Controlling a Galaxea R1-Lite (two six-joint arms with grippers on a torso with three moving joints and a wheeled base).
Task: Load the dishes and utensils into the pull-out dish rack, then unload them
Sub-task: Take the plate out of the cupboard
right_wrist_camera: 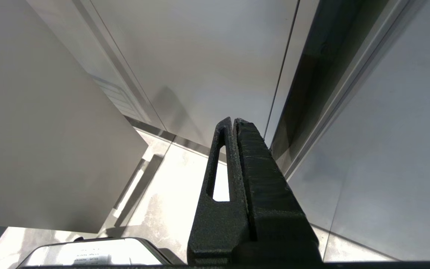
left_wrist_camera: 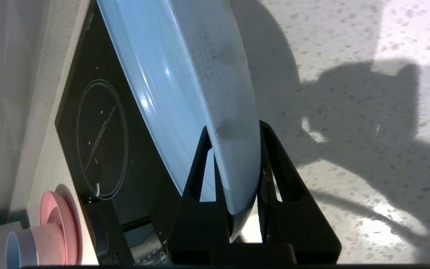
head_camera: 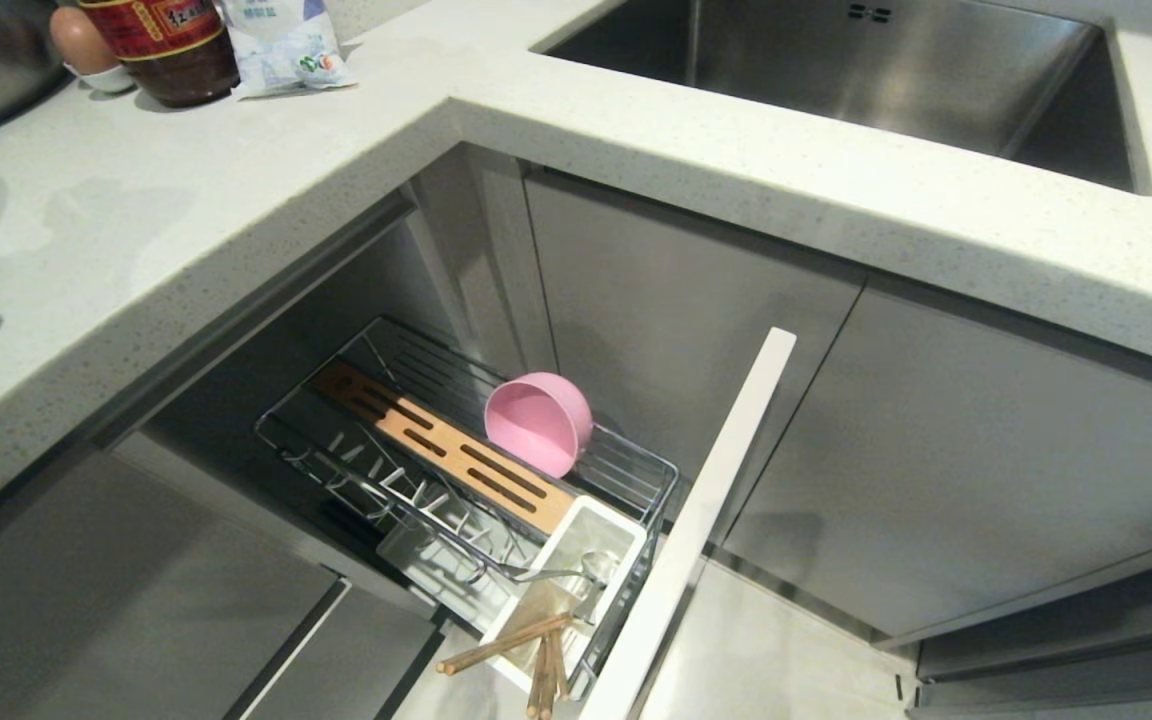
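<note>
Gripping only the rim of the blue plate (left_wrist_camera: 185, 74), the left gripper (left_wrist_camera: 233, 129) risks it being tilted loose above the countertop (left_wrist_camera: 349, 168); the right gripper (right_wrist_camera: 234, 121) is closed, empty.

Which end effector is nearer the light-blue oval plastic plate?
Left. The left end effector grips the light-blue oval plastic plate by its rim; the right end effector hangs shut by cabinet fronts.

Home kitchen: steel sink (head_camera: 836, 70), speckled countertop (head_camera: 186, 230), pull-out dish rack (head_camera: 456, 470).

Bright, sharp frames; hard shadows on countertop (head_camera: 136, 230)
</note>
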